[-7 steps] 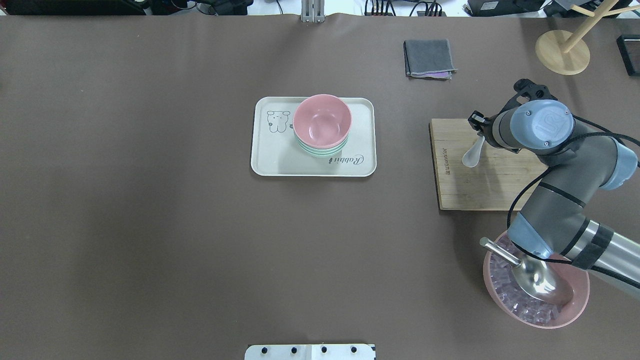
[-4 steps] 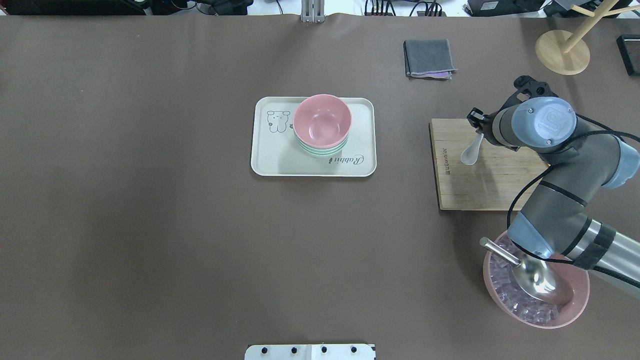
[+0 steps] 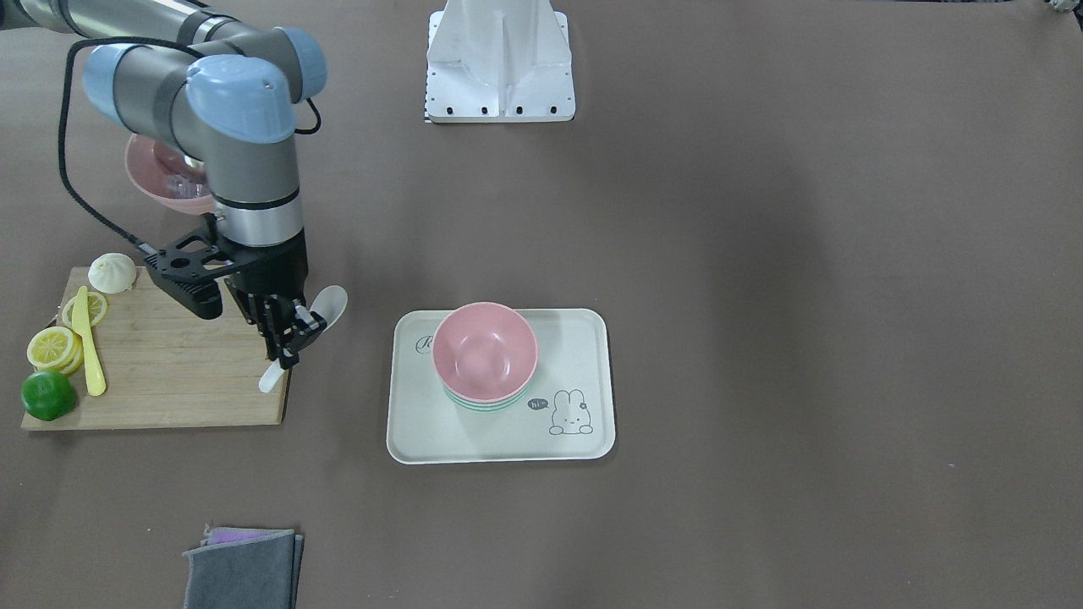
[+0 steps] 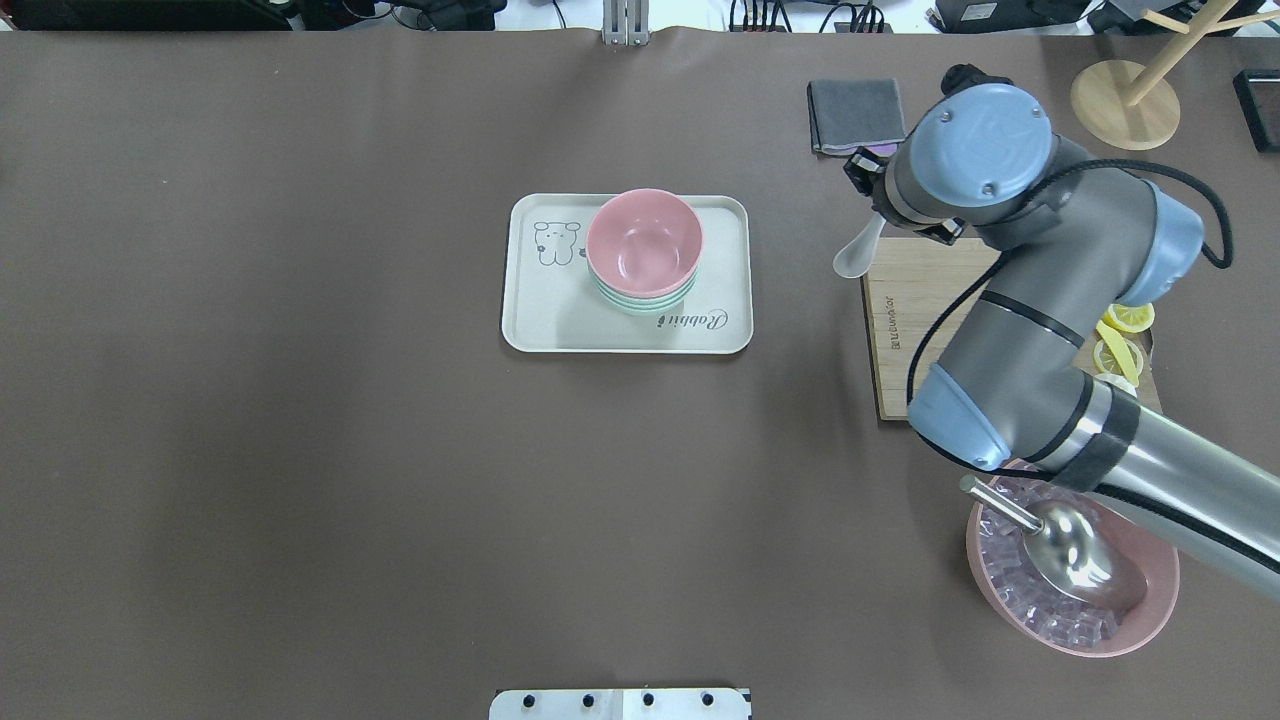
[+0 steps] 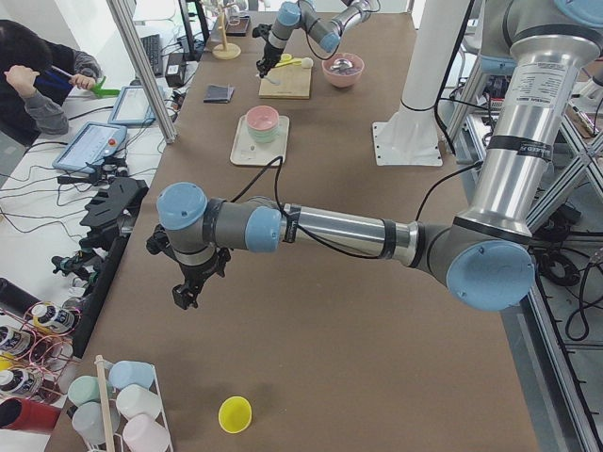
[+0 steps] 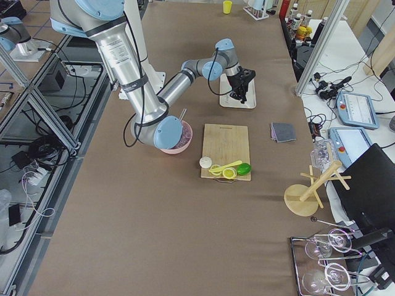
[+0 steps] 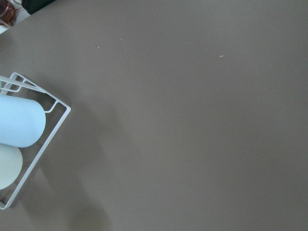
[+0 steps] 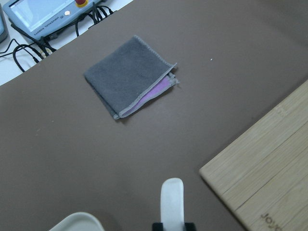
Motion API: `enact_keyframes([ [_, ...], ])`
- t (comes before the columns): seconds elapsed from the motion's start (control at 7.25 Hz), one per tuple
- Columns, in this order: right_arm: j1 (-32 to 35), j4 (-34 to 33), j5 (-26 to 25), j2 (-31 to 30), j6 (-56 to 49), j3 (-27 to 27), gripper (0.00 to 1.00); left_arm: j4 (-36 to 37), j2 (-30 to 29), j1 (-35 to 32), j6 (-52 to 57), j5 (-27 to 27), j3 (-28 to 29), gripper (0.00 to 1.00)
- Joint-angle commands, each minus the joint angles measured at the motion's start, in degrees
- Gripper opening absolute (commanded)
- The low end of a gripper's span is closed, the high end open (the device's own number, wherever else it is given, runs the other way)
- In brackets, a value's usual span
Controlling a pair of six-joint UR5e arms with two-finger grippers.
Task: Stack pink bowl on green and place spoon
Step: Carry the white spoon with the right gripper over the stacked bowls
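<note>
The pink bowl (image 4: 645, 240) sits nested on the green bowl (image 4: 640, 302) on the cream tray (image 4: 540, 325); the stack also shows in the front-facing view (image 3: 484, 351). My right gripper (image 4: 876, 214) is shut on the handle of the white spoon (image 4: 853, 260) and holds it in the air over the far left corner of the cutting board, right of the tray. The spoon's handle shows in the right wrist view (image 8: 172, 197). My left gripper (image 5: 184, 292) hovers far off near the table's left end; I cannot tell if it is open or shut.
The wooden cutting board (image 4: 930, 350) carries lemon slices (image 3: 52, 347), a yellow knife (image 3: 86, 342), a lime (image 3: 47, 395) and a bun (image 3: 112, 272). A pink ice bowl with a metal scoop (image 4: 1075, 560) stands near right. A grey cloth (image 4: 858, 115) lies far right.
My right arm has carried the spoon left and farther away, from above the middle of the board to its far left corner, towards the tray. The bowls have not moved.
</note>
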Motion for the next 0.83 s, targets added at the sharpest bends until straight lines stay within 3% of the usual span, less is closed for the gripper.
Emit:
enact_keyframes([
  [0.0,-3.4,-4.9,-2.7,12.0,3.3,-7.6,0.00,0.0,0.2,0.0,0.0,0.0,-0.1,0.99],
  [0.14,-5.3,-4.7,-5.1,15.8,3.3,-10.9,0.00,0.0,0.2,0.0,0.0,0.0,0.0,0.99],
  [0.41,-10.2,-4.7,-11.2,16.2,3.3,-13.1,0.00,0.0,0.2,0.0,0.0,0.0,0.3,0.99],
  [0.69,-10.5,-4.7,-11.6,16.5,3.2,-14.0,0.00,0.0,0.1,0.1,0.0,0.0,0.5,0.99],
])
